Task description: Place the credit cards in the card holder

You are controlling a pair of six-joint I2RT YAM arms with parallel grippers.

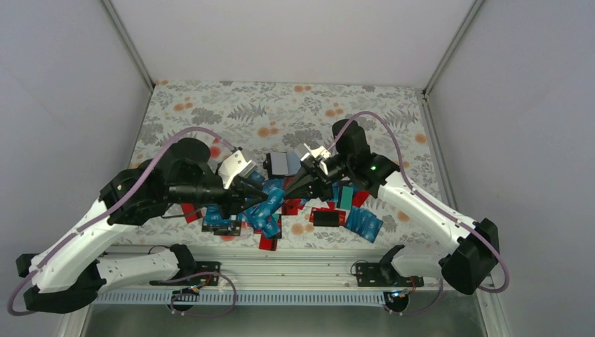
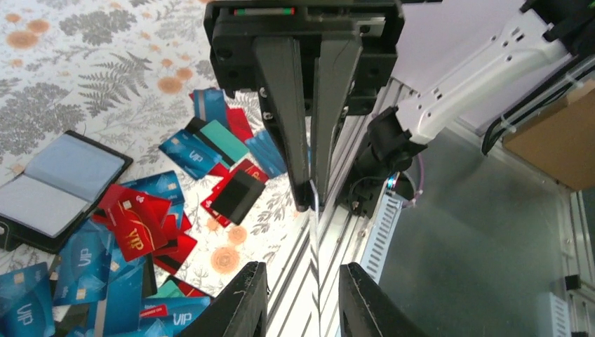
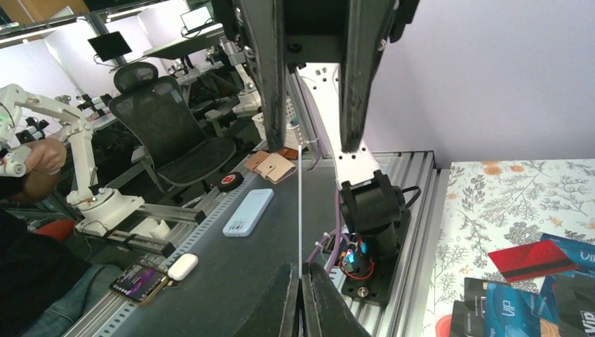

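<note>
The right gripper (image 3: 300,267) is clamped on one thin credit card (image 3: 300,203), which shows edge-on as a pale upright line at the centre of the right wrist view. The left gripper (image 2: 303,267) is parted. Its dark, ribbed fingers (image 3: 354,77) stand on either side of that card without touching it.

The other credit cards (image 2: 133,225) are glossy flat rectangles, blue and red with white VIP print. A matte black card (image 2: 238,196) and a teal card (image 2: 224,140) lie among them. They lie overlapping in a loose heap at the lower left of the left wrist view.

The card holder (image 2: 63,186) lies open at the heap's left edge. It has a black rim, and its inner pockets are smooth and grey-blue.

A cloth (image 2: 105,70) printed with grey ferns and orange blossoms covers the table. A ribbed aluminium rail (image 2: 372,225) runs along its edge. Plain white walls (image 1: 281,42) enclose the back and sides.

Beyond the rail, the upper left of the right wrist view shows a black mesh office chair (image 3: 168,133). A dark bench there carries a pale blue slab (image 3: 248,212).
</note>
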